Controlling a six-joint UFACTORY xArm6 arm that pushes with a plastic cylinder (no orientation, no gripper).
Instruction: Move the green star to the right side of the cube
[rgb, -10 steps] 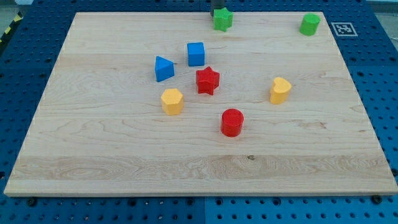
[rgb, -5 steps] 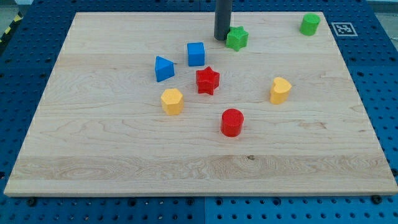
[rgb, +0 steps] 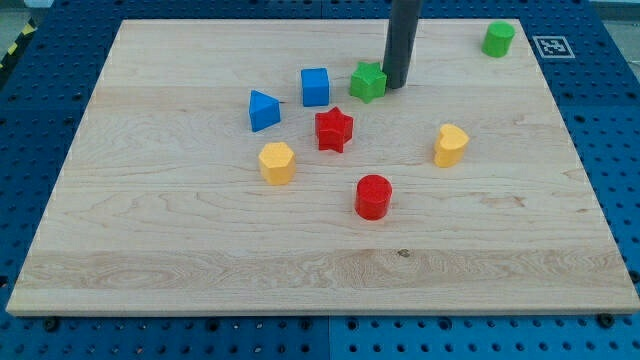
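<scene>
Green star (rgb: 368, 81) is seen on the board (rgb: 180, 270), just right of the blue cube (rgb: 315, 87) with a small gap between. My tip (rgb: 395, 85) is pressed against the star's right side; nothing is held. The rod's upper part is cut off by the view's top.

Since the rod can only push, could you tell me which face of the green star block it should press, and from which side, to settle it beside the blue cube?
Press the green star block's right-hand points, coming from the view's right, where my tip already touches it. The blue cube lies across a small gap to its left, so a short, gentle leftward nudge should probably suffice.
</scene>
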